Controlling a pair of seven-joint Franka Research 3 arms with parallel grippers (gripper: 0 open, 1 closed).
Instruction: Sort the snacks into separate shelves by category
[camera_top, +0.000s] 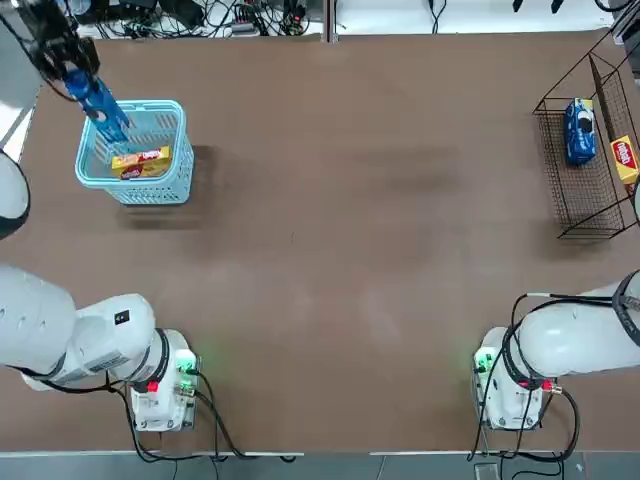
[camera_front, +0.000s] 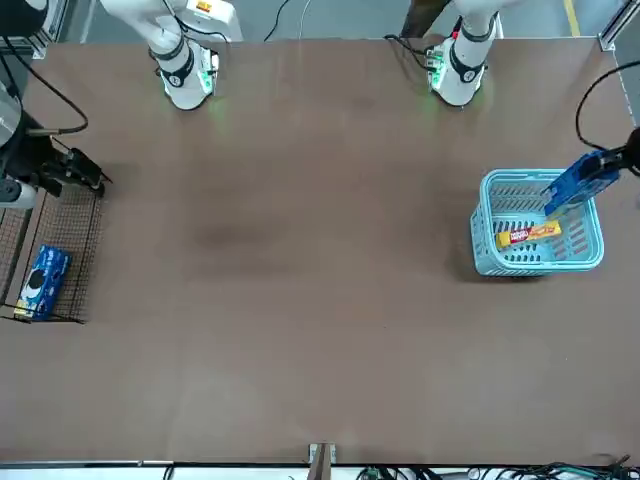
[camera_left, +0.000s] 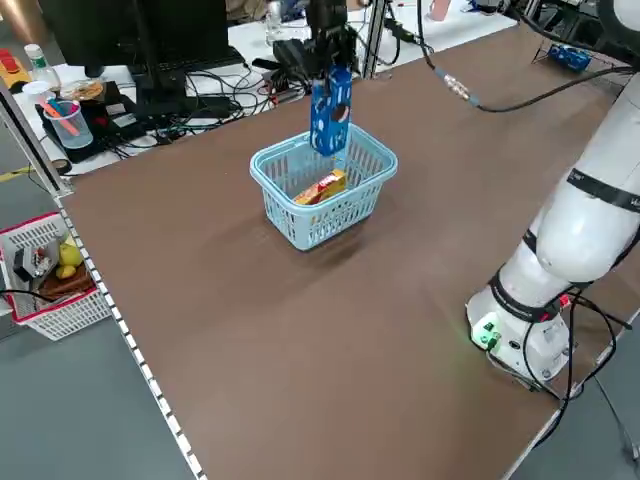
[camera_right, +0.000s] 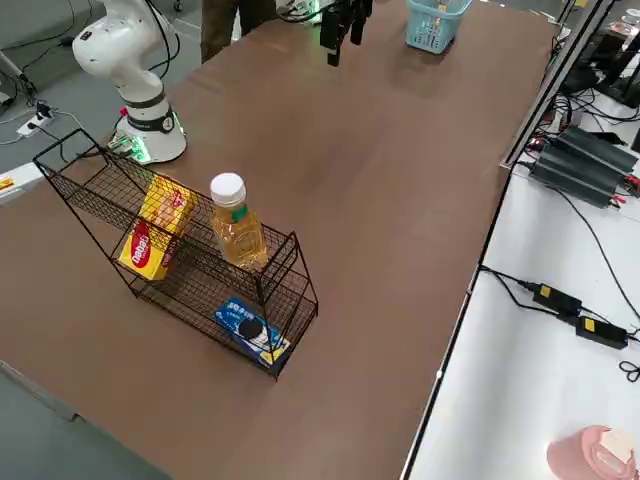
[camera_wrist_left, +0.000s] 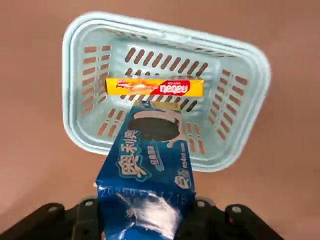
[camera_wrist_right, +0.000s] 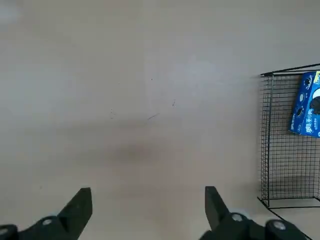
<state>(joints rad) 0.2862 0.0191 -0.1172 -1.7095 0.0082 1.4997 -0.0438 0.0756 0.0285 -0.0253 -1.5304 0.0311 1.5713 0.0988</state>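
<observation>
Part of the sorting is done, and here's the picture: the wire rack (camera_right: 190, 270) at the counter's (camera_top: 350, 250) right end holds one blue packet (camera_right: 252, 331) on its lower shelf and one yellow box (camera_right: 155, 228) on the upper, next to a bottle (camera_right: 236, 222). Still to go: the blue packet now in the air (camera_top: 103, 107) and a yellow box (camera_top: 141, 162) lying in the light blue basket (camera_top: 160, 190) near the far left corner of the counter.

Over to the left claw (camera_left: 328, 55) — it's pinching the upper end of that airborne blue packet, fingers pressed onto it, and the packet hangs down with its lower end just above the basket's opening, clear of the yellow box beneath. The left arm reaches far out over the basket, claw pointing down. By my read this one's mid-lift, with the whole width of the counter to cross before the rack.

The right claw (camera_wrist_right: 145, 210) hovers near the rack above bare counter, fingers spread wide, holding nothing.
</observation>
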